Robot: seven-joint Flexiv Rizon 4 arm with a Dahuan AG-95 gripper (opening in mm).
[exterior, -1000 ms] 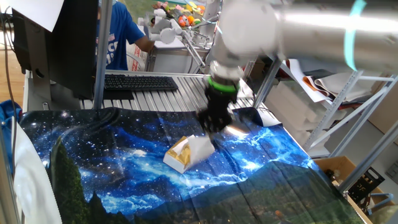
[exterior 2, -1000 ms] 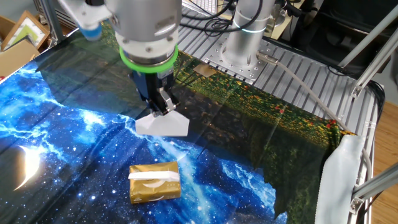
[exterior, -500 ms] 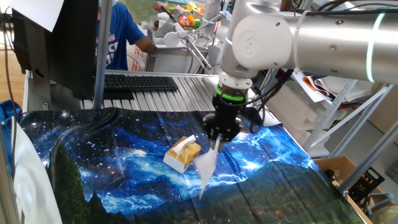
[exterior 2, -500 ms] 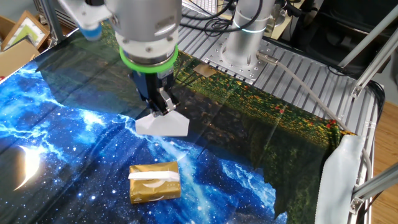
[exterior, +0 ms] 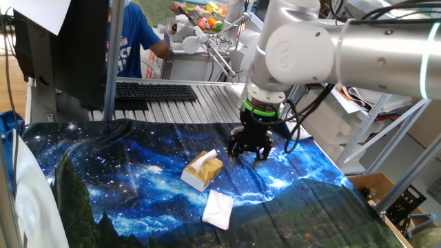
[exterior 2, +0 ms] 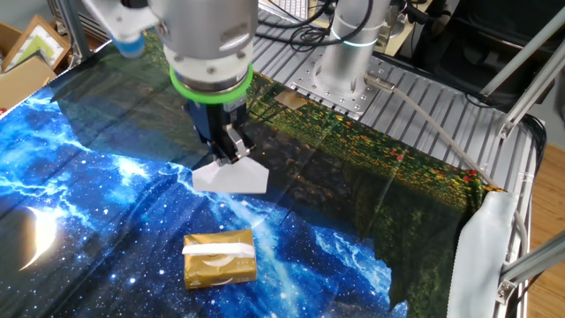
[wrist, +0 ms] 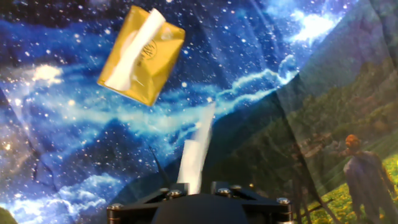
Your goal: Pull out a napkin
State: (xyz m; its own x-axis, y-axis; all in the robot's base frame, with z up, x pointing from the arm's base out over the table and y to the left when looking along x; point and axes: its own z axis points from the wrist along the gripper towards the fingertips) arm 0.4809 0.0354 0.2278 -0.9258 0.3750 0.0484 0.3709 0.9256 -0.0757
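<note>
In one fixed view the white napkin lies flat on the starry cloth, in front of the yellow-brown tissue box. My gripper hangs above the cloth to the right of the box, fingers spread, apart from the napkin. The other fixed view differs: there my gripper still pinches the napkin behind the box. In the hand view a blurred napkin strip runs away from my gripper, and the box lies at upper left with a tissue in its slot.
A black keyboard lies behind the cloth, and a monitor stands at the back left. A person in a blue shirt stands behind it. The arm's base stands on the slatted table. A cardboard box sits beyond the cloth's corner.
In one fixed view my gripper lifted the napkin off the box, swung right, and the napkin dropped onto the cloth. The other fixed view shows no change.
</note>
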